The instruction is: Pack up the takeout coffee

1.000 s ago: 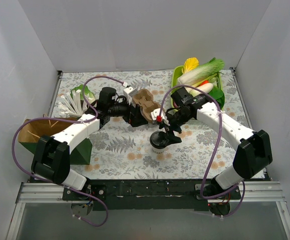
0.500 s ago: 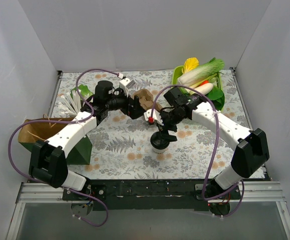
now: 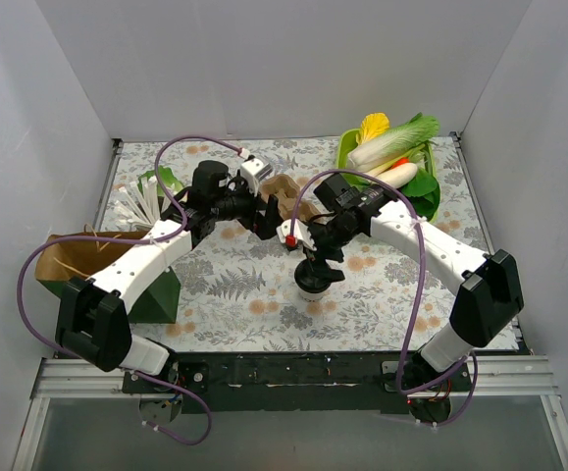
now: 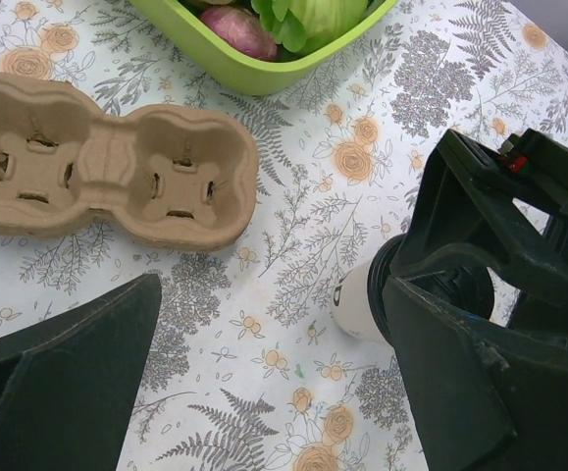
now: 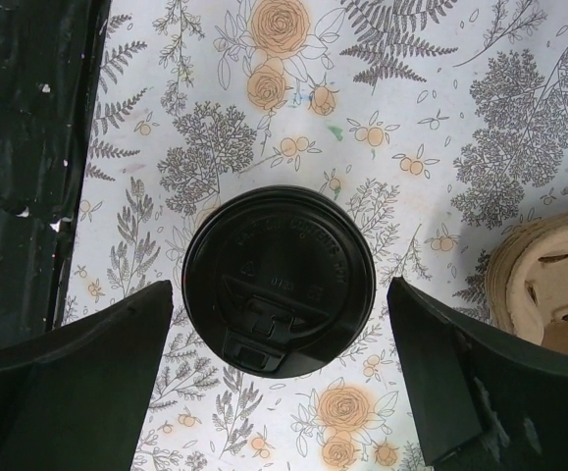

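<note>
the takeout coffee (image 3: 313,283) stands upright, black lid on, near the middle of the tabletop (image 3: 230,294), a little toward its near edge. the right gripper (image 3: 318,257) hangs right over it, jaws spread wide and holding nothing. the left gripper (image 3: 265,218) is just as wide and empty, beside the cardboard carrier (image 3: 285,190) farther back.

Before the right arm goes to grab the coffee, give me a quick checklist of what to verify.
1. The black lid sits on the coffee cup: ok.
2. Cup upright: ok.
3. The right gripper open, fingers either side of the lid: ok.
4. Fingers low enough to grip the cup wall: not yet.
5. The left gripper open, holding nothing: ok.
6. The cardboard carrier holds nothing: ok.
</note>
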Robot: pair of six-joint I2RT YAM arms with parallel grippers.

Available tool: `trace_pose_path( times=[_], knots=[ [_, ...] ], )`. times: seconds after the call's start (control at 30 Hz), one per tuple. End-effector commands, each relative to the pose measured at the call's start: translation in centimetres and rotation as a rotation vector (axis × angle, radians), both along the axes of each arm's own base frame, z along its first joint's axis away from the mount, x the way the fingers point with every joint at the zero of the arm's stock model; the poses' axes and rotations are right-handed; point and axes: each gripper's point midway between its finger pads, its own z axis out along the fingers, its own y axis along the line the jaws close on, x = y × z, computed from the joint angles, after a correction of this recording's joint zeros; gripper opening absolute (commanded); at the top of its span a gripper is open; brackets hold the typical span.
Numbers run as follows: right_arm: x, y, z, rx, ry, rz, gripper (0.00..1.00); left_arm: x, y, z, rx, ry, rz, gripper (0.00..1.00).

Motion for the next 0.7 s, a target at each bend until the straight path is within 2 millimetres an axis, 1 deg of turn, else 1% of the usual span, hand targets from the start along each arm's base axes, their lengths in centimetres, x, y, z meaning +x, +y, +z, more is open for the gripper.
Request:
trace_pose_path(
  times=[0.0,0.27,0.37,0.57,0.67],
  knots=[
    [0.0,0.3,0.4,-0.002,0.000,0.007,0.98,0.2,0.5,1.7,-0.017,-0.057,0.039,0.98],
    [0.3,0.3,-0.8,-0.047,0.005,-0.011,0.98,0.8,1.4,1.0,0.014,-0.084,0.094,0.98],
    [0.4,0.1,-1.3,-0.062,0.010,-0.017,0.98,0.7,1.4,0.9,0.012,-0.080,0.094,0.98],
    [0.3,0.3,-1.5,-0.066,0.013,-0.012,0.97,0.6,1.3,0.6,0.009,-0.071,0.092,0.98],
    [0.2,0.2,-1.6,-0.072,0.010,-0.011,0.95,0.6,1.3,0.4,0.009,-0.062,0.089,0.98]
  ],
)
